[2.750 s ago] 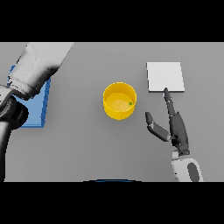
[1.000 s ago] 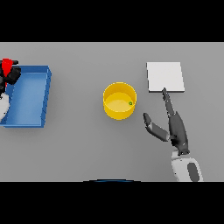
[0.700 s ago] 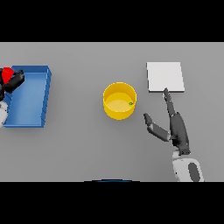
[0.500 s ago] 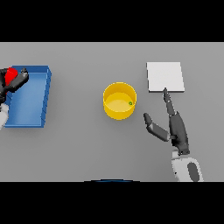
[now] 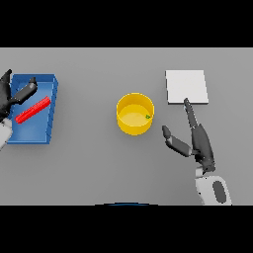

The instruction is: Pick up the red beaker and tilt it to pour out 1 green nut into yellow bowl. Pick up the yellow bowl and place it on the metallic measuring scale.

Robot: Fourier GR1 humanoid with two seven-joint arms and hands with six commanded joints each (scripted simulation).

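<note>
The right hand (image 5: 200, 143) lies open on the table, fingers straight and thumb spread, holding nothing. The yellow bowl (image 5: 134, 114) stands just beside its thumb, apart from it, with the green nut (image 5: 147, 117) against the inner wall. The metallic measuring scale (image 5: 186, 87) lies just beyond the fingertips.

Risk: a one-sided grasp may tip the bowl and spill the nut, or shove it away.

The left hand (image 5: 9, 94) is open by the blue tray (image 5: 34, 129), where the red beaker (image 5: 33, 109) lies.
</note>
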